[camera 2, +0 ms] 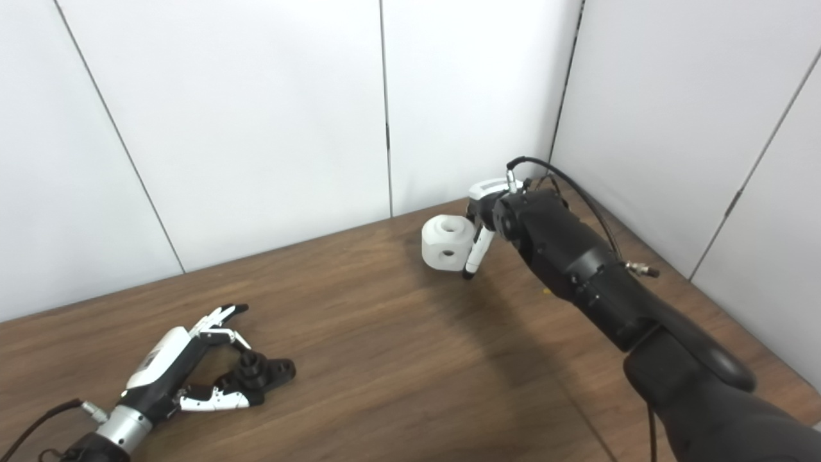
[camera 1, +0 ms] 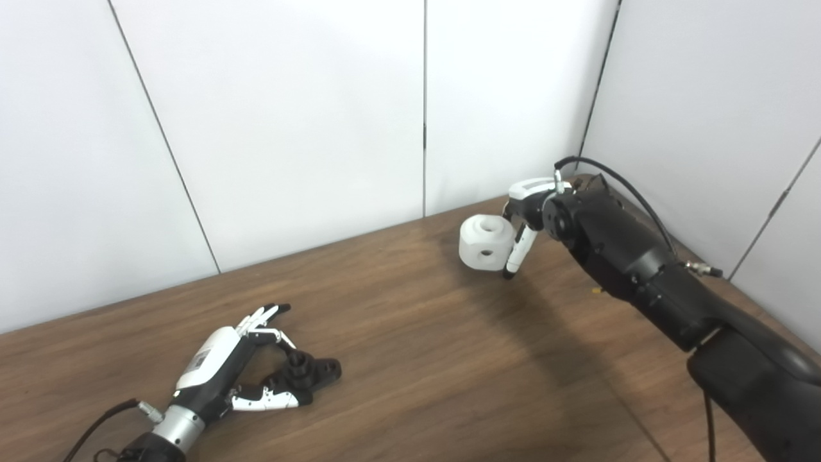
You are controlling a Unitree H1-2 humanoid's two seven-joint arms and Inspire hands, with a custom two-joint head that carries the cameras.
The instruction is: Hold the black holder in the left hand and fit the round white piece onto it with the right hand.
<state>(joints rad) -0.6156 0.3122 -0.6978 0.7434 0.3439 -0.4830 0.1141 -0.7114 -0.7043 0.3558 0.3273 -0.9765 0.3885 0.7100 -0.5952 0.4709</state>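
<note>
The round white piece (camera 1: 486, 243) hangs off the table, pinched by my right hand (camera 1: 527, 215), with one finger down its near side. I'd carry it slowly across, keeping its top bore upright. It's chunky and faceted, with a hole in its side too. The black holder (camera 1: 308, 372) lies on the wooden table (camera 1: 410, 359) between my left hand's (camera 1: 221, 369) index finger and thumb, gripped.
</note>
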